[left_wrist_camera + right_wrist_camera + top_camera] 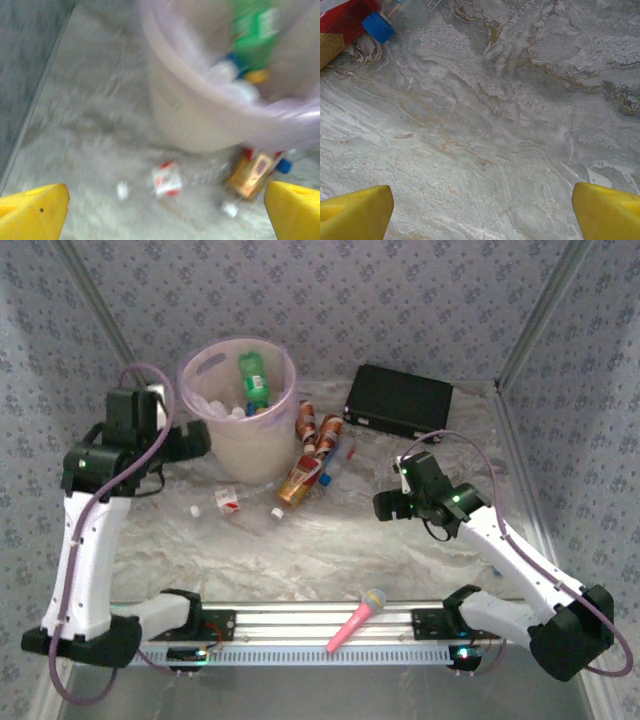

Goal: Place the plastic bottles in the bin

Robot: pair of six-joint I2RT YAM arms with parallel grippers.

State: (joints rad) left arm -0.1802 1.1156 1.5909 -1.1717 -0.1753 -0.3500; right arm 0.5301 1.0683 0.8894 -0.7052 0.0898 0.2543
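- Marble-patterned table (330, 550), scene of a part-finished clear-up.
- Pale-pink bin (245, 445) upright at the far left, already loaded with a green bottle (255, 378) and several clear bottles (222, 405).
- Left gripper (163, 215) poised just beside the bin on its left side, yellow fingertips spread wide with nothing between them.
- Right gripper (480, 210) hovering over bare table to the right of the bottles, jaws likewise wide apart and empty, a blue cap (377, 27) at the top-left corner of its wrist view.
- Black case (398, 400) lying flat at the far right, no part of the job.
- Heap of bottles (315, 455), orange-brown and blue-capped, lying against the right foot of the bin.
- Pink toy microphone (357, 620) at the near edge, to be left alone.
- Small red-and-white bottle (228, 500) lying alone in front of the bin, near the left gripper; two tiny white bits close by, too small to identify.
- Judged mid-task, between drops, both arms free for the next pick.
- Next move probably: lowering open fingers astride one bottle, across its narrow body, then closing, lifting clear of the rim and releasing inside; at the heap, taking an outer bottle first to avoid scattering the rest.
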